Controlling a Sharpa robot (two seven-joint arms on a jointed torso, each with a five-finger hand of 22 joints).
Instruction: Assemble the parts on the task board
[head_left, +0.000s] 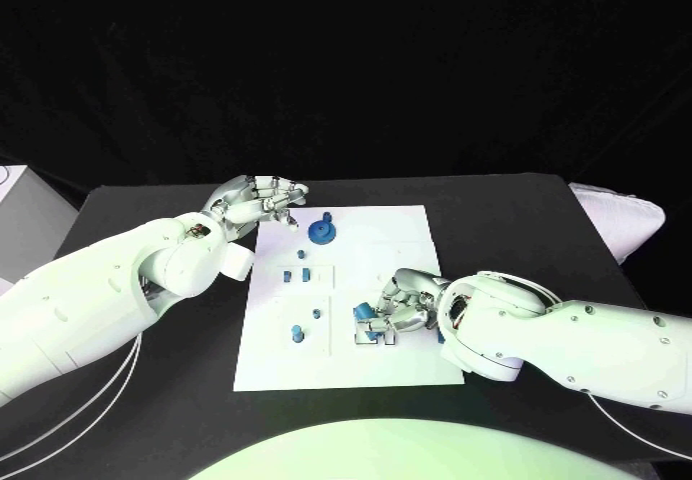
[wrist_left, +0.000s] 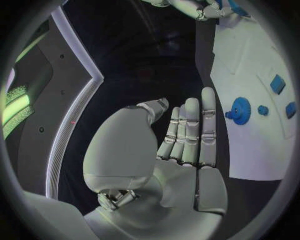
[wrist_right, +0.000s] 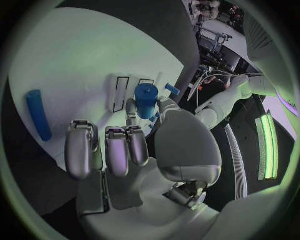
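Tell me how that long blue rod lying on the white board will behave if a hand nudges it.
The blue rod looks round and lies flat on the task board, so it would probably roll sideways when nudged. It looks stiff, likely plastic and light, so it should slide easily.

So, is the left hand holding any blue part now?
No, the left hand holds nothing; its fingers are straight, and the blue gear lies apart on the task board.

We find no text, label, brand, number or sign that we can read anywhere, neither on the task board (head_left: 382, 350) nor on the blue parts lying on it.
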